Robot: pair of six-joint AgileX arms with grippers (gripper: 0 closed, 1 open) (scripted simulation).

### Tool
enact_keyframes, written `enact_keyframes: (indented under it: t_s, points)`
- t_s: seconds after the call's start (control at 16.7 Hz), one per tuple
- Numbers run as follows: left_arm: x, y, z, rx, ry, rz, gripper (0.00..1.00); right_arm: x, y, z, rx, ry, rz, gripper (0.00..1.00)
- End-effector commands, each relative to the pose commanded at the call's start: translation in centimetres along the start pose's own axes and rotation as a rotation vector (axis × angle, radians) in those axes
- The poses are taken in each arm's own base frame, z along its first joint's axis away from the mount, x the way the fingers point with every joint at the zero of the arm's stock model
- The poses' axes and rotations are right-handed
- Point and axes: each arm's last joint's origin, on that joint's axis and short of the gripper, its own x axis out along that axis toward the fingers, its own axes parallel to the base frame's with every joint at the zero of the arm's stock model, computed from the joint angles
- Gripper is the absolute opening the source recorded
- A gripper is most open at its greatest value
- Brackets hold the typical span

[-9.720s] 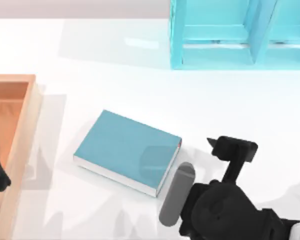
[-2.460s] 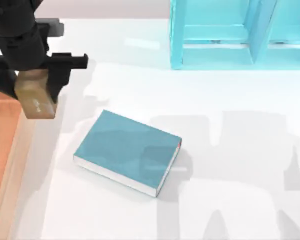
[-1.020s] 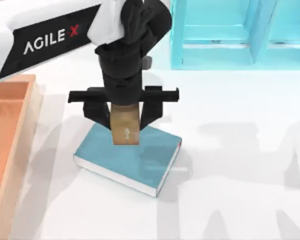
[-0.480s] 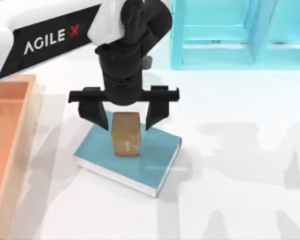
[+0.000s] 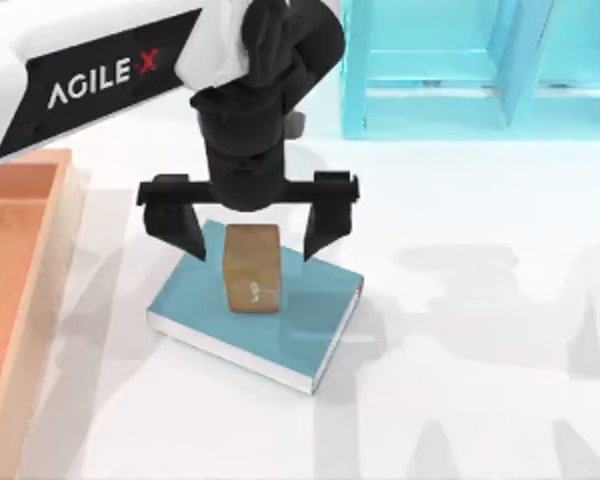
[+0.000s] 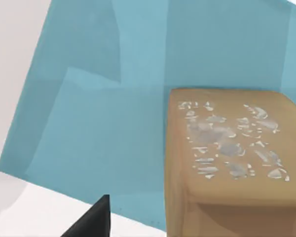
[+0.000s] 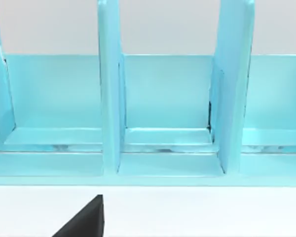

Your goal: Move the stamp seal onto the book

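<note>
At the top view's left edge sits a wooden tray (image 5: 25, 290), well apart from the work; next comes the left gripper (image 5: 248, 232), hanging over the book (image 5: 300, 320) with its jaws spread wide, one finger to each side of the stamp seal (image 5: 252, 268) and neither touching it. The stamp seal stands upright on the book's teal cover, toward the cover's far-left part, with its pale mark facing the camera; the left wrist view shows the same block (image 6: 227, 163) resting on the cover (image 6: 113, 98), with bare cover showing beyond and beside it. The placing looks done, so the step in hand is judged to be the retreat; done well, the gripper would rise straight up with the jaws kept wide, so that no finger clips the block and tips it. To the right, the turquoise shelf (image 5: 480, 70) stands at the table's far side; the right wrist view faces its compartments (image 7: 163, 108), and whether the right gripper is wide or narrow cannot be told.
</note>
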Motion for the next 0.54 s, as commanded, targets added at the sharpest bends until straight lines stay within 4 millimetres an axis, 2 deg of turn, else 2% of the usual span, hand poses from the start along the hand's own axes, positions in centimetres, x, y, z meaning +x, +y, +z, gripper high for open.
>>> enact_keyframes:
  t_s: [0.18,0.54]
  points:
    - [-0.3,0.0,0.1,-0.001,0.001,0.001,1.0,0.0,0.0,0.0,0.0,0.0,0.0,1.0]
    - [-3.0,0.0,0.0,-0.001,0.0,0.0,1.0,0.0,0.0,0.0,0.0,0.0,0.0,1.0]
